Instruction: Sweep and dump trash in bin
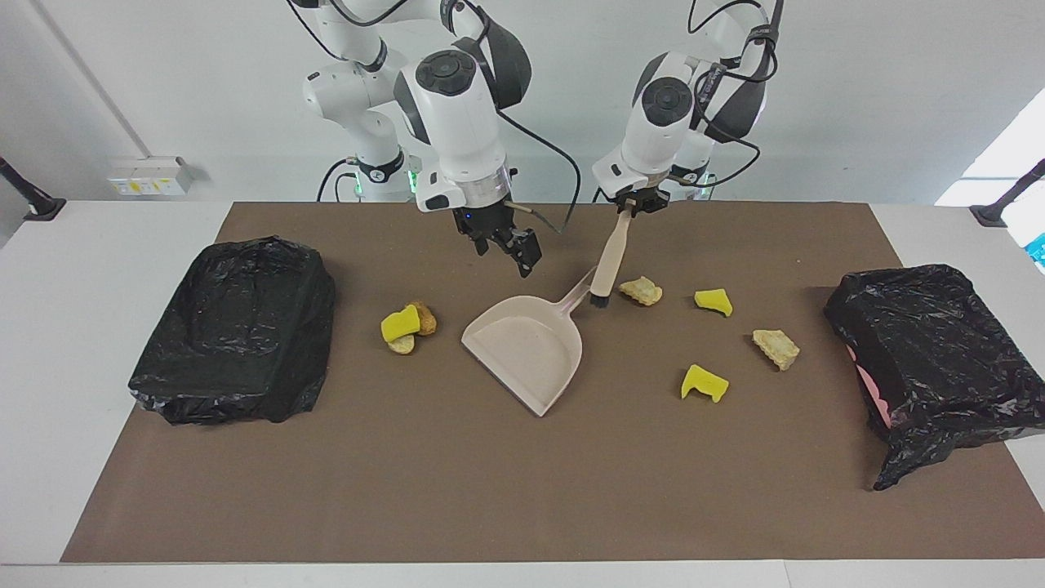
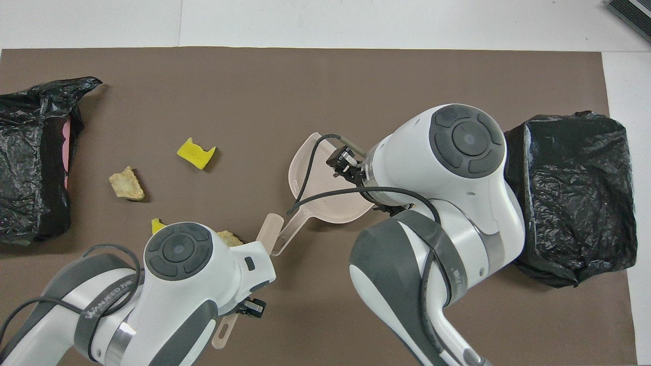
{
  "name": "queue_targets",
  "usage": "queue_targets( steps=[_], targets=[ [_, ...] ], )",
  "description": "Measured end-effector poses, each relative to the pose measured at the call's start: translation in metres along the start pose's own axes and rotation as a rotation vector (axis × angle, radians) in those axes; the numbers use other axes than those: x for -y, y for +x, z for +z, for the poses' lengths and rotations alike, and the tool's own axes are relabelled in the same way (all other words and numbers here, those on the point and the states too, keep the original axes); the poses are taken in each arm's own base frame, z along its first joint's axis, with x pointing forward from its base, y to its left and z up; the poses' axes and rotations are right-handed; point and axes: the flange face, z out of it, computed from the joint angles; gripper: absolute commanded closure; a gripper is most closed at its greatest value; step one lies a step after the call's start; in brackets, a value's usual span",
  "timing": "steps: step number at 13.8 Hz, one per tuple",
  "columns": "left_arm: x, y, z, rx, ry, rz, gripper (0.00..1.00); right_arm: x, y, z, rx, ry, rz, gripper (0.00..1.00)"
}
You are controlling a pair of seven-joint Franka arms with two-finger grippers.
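Legible text, one item: grey lettering on the dark band of the left arm (image 2: pixel 109 310), overhead view; reads roughly "WANJEED", last letters uncertain. Yellow-marked wall fitting (image 1: pixel 148 175) past the worktop's corner at the right arm's end: print too small to read.

Facing view: set high across the counter (image 1: pixel 98 327), looking back at both robots, far enough to take in the whole brown mat (image 1: pixel 490 490) and the arm bases against the wall. Overhead view: mounted high above the robots' own end, looking forward and steeply down, nearer in, with arm housings filling the lower part. Half a turn apart. Shared by both: the mat, the dustpan (image 1: pixel 531 351) (image 2: pixel 305 173) at its middle, and the two black bags (image 1: pixel 237 327) (image 2: pixel 574 188) at either end.
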Motion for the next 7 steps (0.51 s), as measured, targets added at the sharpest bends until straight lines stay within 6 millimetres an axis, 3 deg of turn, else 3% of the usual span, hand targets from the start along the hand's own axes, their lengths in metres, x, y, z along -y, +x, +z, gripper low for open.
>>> queue_targets(
  steps=[2, 4, 7],
  targets=[
    [-0.009, -0.003, 0.003, 0.024, -0.090, -0.069, 1.00, -0.001, 0.004, -0.001, 0.001, 0.003, 0.008, 0.00],
    [-0.005, -0.002, 0.000, 0.027, -0.124, -0.125, 1.00, -0.002, 0.005, -0.001, 0.002, -0.001, 0.010, 0.00],
    [0.031, 0.004, -0.017, -0.005, -0.160, -0.209, 1.00, -0.003, 0.004, 0.000, 0.009, -0.006, 0.005, 0.00]
  ],
)
